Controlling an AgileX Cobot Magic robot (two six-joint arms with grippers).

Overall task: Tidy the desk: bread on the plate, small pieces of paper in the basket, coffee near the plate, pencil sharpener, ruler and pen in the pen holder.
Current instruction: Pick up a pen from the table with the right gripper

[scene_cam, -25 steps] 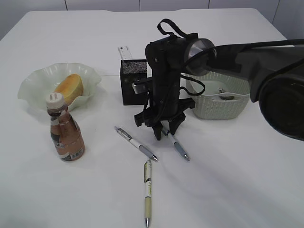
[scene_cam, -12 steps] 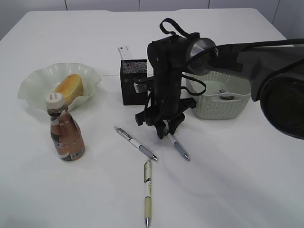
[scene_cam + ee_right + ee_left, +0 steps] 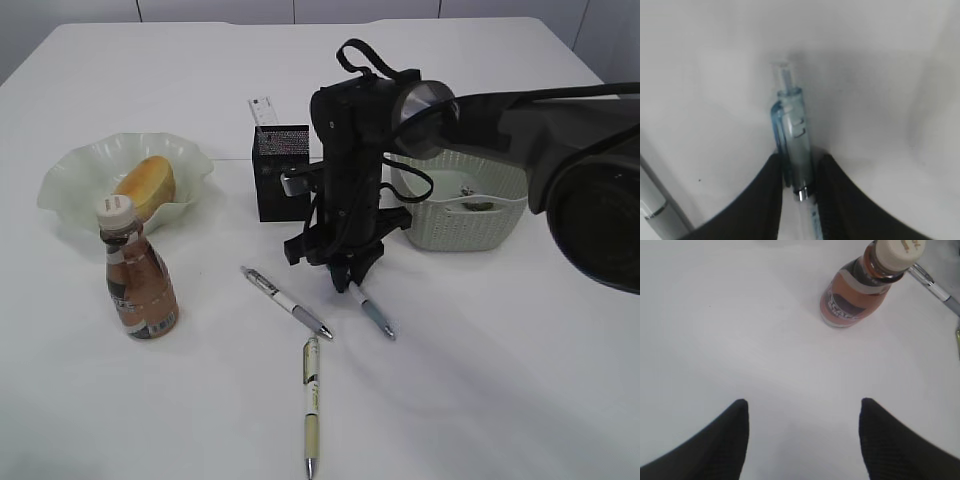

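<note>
A clear blue pen (image 3: 792, 130) lies on the white table, and my right gripper (image 3: 799, 167) is shut on its barrel just below the clip, a finger pressed to each side. The exterior view has that gripper (image 3: 350, 282) pointing straight down on the pen (image 3: 375, 315). Two more pens (image 3: 288, 302) (image 3: 312, 405) lie to its left and front. Behind stands the black pen holder (image 3: 280, 170) with the ruler (image 3: 262, 110) in it. Bread (image 3: 146, 185) rests on the plate (image 3: 75, 165), beside the coffee bottle (image 3: 138, 275). My left gripper (image 3: 802, 412) hangs open over bare table. The pencil sharpener is out of view.
The pale green basket (image 3: 460, 215) stands right of the pen holder with small scraps of paper (image 3: 478, 205) inside. In the left wrist view the coffee bottle (image 3: 855, 295) stands ahead, with a pen (image 3: 935, 285) past it. The right arm reaches in from the right edge.
The right gripper's fingers have drawn together from a wide stance until they clamp the blue pen. The pen's tip has shifted slightly. The rest of the desk is unchanged.
</note>
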